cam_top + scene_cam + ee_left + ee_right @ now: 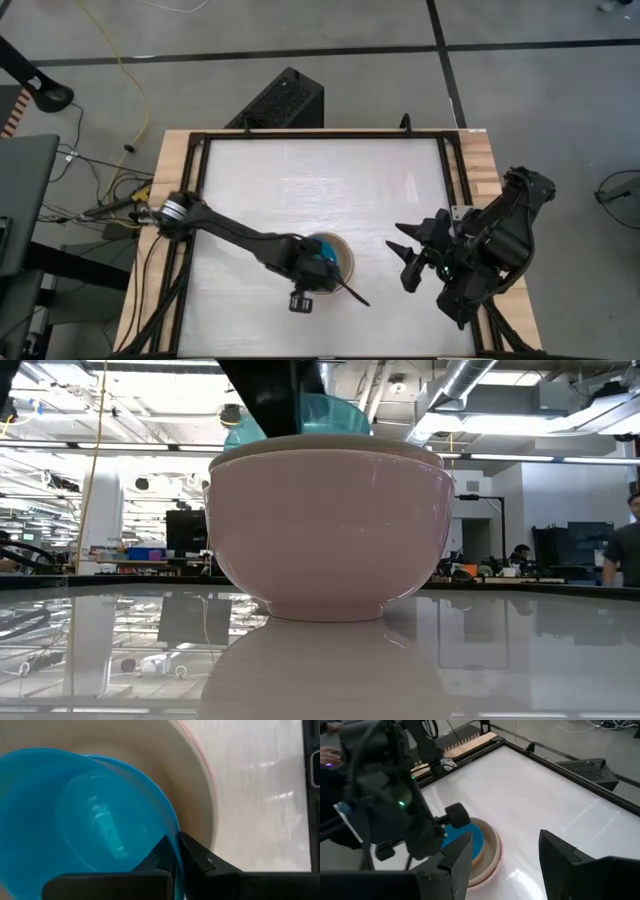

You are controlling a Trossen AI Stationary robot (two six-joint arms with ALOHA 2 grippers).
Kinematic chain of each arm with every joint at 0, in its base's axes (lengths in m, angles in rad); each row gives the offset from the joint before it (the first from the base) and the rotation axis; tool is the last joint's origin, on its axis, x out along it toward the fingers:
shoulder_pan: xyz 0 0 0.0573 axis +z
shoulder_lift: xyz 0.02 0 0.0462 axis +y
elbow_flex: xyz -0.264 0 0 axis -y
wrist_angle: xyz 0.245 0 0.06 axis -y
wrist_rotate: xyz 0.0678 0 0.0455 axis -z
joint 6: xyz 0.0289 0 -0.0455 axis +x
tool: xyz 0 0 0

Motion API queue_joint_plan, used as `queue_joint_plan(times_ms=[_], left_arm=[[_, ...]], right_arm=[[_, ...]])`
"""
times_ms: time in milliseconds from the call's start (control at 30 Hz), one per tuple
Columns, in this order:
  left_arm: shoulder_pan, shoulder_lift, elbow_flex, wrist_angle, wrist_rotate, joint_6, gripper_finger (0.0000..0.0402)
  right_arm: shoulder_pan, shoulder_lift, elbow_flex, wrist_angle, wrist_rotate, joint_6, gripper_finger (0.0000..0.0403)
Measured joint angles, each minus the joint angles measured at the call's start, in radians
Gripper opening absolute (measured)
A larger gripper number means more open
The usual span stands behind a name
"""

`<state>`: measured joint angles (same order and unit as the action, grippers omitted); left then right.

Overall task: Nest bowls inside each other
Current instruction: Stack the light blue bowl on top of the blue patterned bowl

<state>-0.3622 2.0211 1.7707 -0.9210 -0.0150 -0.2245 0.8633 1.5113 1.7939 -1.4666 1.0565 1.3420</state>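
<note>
A salmon-pink bowl (pixel 330 530) stands on its base on the white table (pixel 300 180), toward the near edge. A beige-grey bowl (pixel 165 765) is nested in it. A cyan bowl (pixel 85 820) hangs tilted over and partly inside that stack, and my left gripper (pixel 318 262) is shut on it. In the low view the cyan bowl (pixel 300 420) sticks up above the beige rim (pixel 330 448). My right gripper (pixel 410 255) hovers open to the right of the stack with nothing between its fingers (pixel 505 855). My left gripper pinches the cyan bowl's rim (pixel 175 845) with one finger (pixel 160 852) inside the bowl and one (pixel 197 855) outside. The fingers slant down from above on the bowl's near side. The bowl is tilted, its lower part down inside the beige-grey bowl. Whether it rests there I cannot tell.
A black frame (pixel 455 170) runs round the white table, with wooden strips (pixel 170 180) outside it. A black box (pixel 285 100) stands beyond the far edge. Bare white table lies to the far side and left of the stack.
</note>
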Motion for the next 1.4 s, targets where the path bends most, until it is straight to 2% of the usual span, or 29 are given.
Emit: queue_joint_plan(times_ms=[233, 367, 533, 667, 800, 900, 1067, 1267, 1400], left_arm=[[-0.001, 0.057, 0.061, -0.005, -0.009, 0.003, 0.0001], [0.000, 0.041, 0.064, 0.030, -0.032, 0.014, 0.0021], [0.017, -0.013, 0.067, 0.068, -0.044, -0.002, 0.0093], [0.041, -0.022, 0.065, 0.064, 0.020, -0.043, 0.0163], [0.056, -0.065, 0.064, 0.071, 0.042, -0.060, 0.0217], [0.062, -0.121, 0.064, 0.079, -0.063, -0.050, 0.0235], [0.093, -0.258, 0.064, 0.088, -0.203, -0.022, 0.0235], [0.120, -0.457, 0.009, 0.123, -0.280, 0.003, 0.0226], [0.122, -0.605, -0.039, 0.134, -0.357, 0.004, 0.0224]], right_arm=[[0.053, 0.000, 0.000, -0.047, 0.022, 0.069, 0.0193], [0.082, 0.000, 0.000, -0.078, 0.067, 0.102, 0.0193], [0.094, 0.000, 0.000, -0.104, 0.079, 0.132, 0.0193], [0.092, 0.000, -0.008, -0.098, 0.104, 0.128, 0.0193], [0.081, -0.001, -0.096, -0.087, 0.118, 0.217, 0.0193], [0.085, -0.001, -0.215, -0.020, 0.130, 0.315, 0.0193], [0.108, -0.002, -0.429, 0.179, 0.137, 0.412, 0.0193], [0.107, -0.021, -0.623, 0.470, 0.135, 0.400, 0.0185], [0.080, -0.060, -0.681, 0.614, 0.123, 0.274, 0.0171]])
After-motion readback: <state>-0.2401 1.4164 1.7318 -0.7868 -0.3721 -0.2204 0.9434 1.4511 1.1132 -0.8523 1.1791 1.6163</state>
